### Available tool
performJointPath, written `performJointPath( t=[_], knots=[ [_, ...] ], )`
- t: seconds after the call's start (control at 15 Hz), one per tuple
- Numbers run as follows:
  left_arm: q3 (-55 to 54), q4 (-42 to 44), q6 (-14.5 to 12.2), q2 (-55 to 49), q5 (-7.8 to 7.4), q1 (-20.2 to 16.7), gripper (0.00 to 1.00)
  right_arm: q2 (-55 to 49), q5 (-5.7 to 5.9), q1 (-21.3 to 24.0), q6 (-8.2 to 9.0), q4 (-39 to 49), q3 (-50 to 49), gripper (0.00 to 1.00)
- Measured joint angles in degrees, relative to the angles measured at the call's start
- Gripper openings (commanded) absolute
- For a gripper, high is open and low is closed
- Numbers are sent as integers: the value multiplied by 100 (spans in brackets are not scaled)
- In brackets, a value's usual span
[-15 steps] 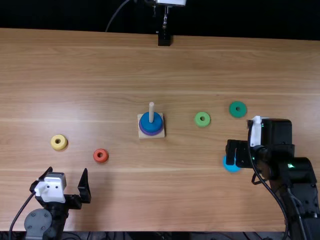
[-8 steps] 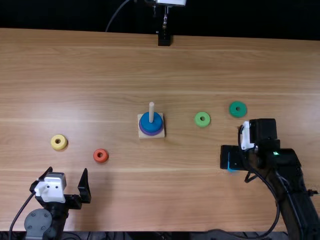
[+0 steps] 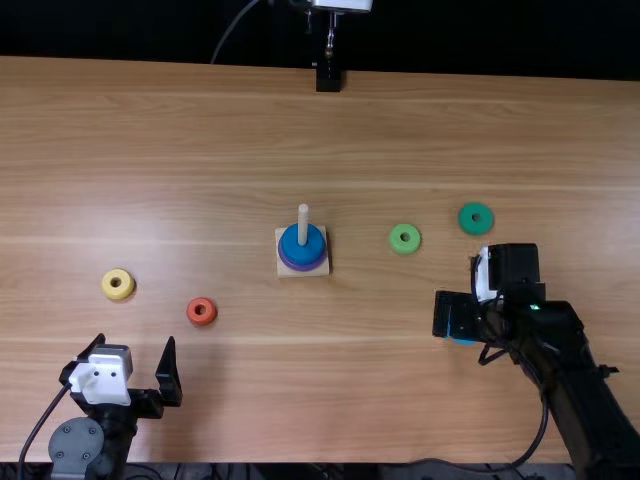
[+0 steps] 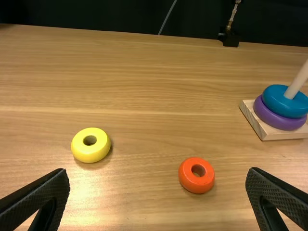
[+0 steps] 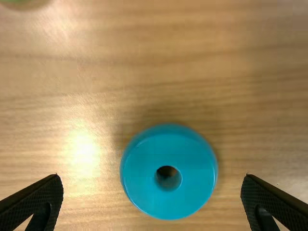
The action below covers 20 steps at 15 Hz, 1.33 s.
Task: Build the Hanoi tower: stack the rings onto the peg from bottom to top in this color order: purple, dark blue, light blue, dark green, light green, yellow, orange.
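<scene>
at the lower right of the top view, the right gripper (image 3: 457, 315) was held over the light blue ring (image 5: 144, 183), its fingers parted, the ring unclamped. at lower left, the left gripper (image 3: 136, 340) was seen with its fingers spread. near the centre, the dark blue ring (image 4: 276, 98) was stacked on the purple ring (image 4: 269, 116), around the peg (image 3: 303, 225).

Top cam's looking steeply down, sharing mid-frame peg (image 3: 303, 225) with forward-facing left wrist, lower-right light blue ring (image 5: 142, 173) with close-in right.
</scene>
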<state>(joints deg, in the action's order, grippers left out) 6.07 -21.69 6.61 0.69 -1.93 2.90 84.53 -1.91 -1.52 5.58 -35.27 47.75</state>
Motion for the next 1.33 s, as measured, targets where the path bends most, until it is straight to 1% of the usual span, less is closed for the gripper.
performJointPath(
  t=[0.27,1.0,1.07,1.13,1.2,1.27,1.33],
  knots=[
    [0,0,0,0,0,0,100,350,0,2,35,13,-17,100],
    [0,2,2,-2,0,-2,100,564,7,2,50,101,-15,100],
    [0,0,4,-2,0,-2,100,564,28,0,50,179,-17,100],
    [0,2,0,0,0,0,100,564,90,2,52,251,-15,100],
    [0,0,4,0,-2,-2,100,564,133,0,50,256,-15,91],
    [-2,0,2,-2,-2,0,100,564,153,0,50,258,-15,78],
    [0,4,4,0,0,0,100,564,157,2,52,256,-15,60]
  ],
)
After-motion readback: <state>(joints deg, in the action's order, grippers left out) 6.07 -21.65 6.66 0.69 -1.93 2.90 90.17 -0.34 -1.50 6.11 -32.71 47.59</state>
